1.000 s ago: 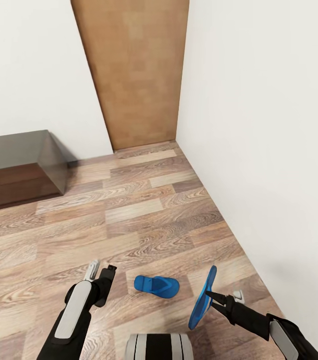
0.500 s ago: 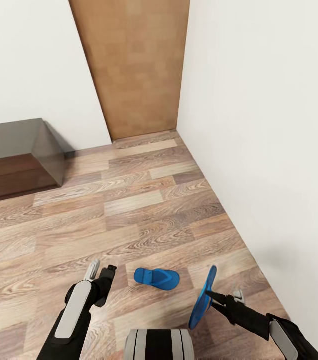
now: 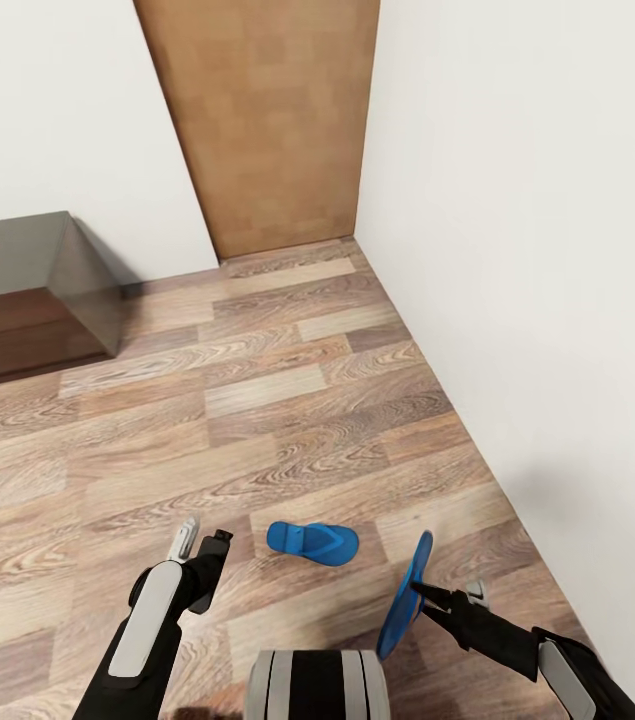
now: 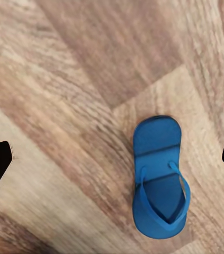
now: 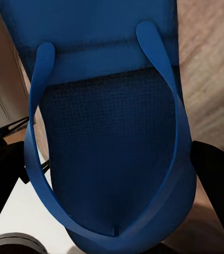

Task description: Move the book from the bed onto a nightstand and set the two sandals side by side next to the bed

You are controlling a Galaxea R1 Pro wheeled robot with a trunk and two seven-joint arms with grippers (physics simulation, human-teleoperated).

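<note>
R claw (image 3: pixel 425 592) is closed on one blue sandal (image 3: pixel 404 596), held on edge above the wood floor (image 3: pixel 287 420), near the right wall (image 3: pixel 537 300). In the right wrist view that sandal's strap side (image 5: pixel 109 132) sits btwn the dark fingers. L claw (image 3: pixel 200 545) is wide open, holding nothing, w/ the other sandal (image 3: pixel 313 542) flat on the floor just to its right; it also shows below the claw in the left wrist view (image 4: pixel 158 177). Brown door (image 3: pixel 262 130) far, dark low bench (image 3: pixel 27 295) far left.

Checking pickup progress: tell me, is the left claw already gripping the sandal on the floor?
No, the left claw is open beside the flat sandal, apart from it.
</note>
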